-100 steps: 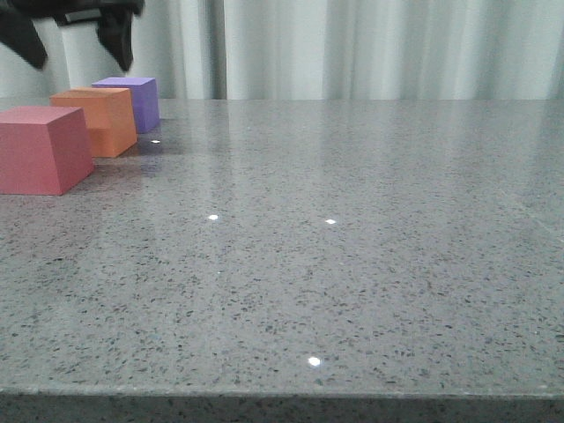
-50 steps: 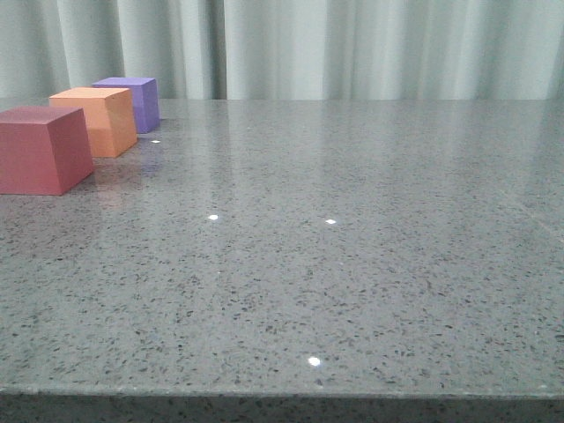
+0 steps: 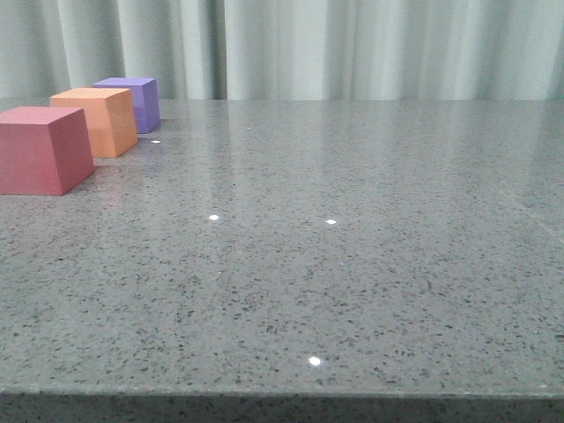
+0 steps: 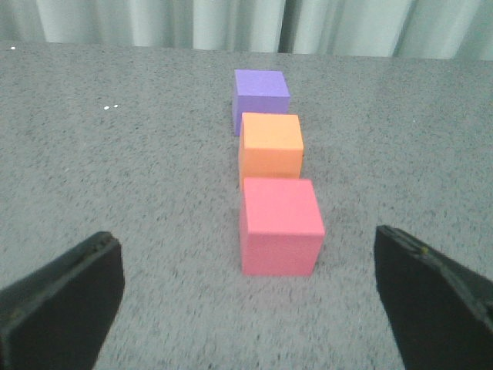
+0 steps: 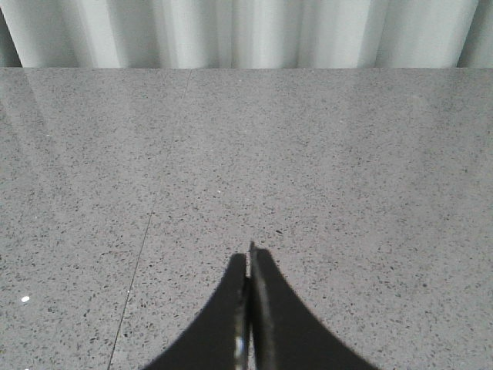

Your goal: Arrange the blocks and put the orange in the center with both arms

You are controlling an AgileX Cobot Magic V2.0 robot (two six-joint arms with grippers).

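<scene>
Three cubes stand in a row at the table's far left: the red-pink cube [image 3: 42,150] nearest, the orange cube [image 3: 99,121] in the middle, the purple cube [image 3: 134,101] farthest. The left wrist view shows the same row: red-pink [image 4: 280,226], orange [image 4: 270,146], purple [image 4: 261,96]. My left gripper [image 4: 246,297] is open wide and empty, its fingers [image 4: 58,304] apart, short of the red-pink cube. My right gripper [image 5: 249,258] is shut and empty over bare table. Neither gripper shows in the front view.
The grey speckled table [image 3: 335,264] stretches to the right of the cubes. A pale curtain [image 3: 352,48] hangs behind the table's far edge. The table's front edge [image 3: 282,392] runs along the bottom of the front view.
Earlier my left gripper hung above the cubes at the front view's top left. It has since left that view. The cubes have not moved.
</scene>
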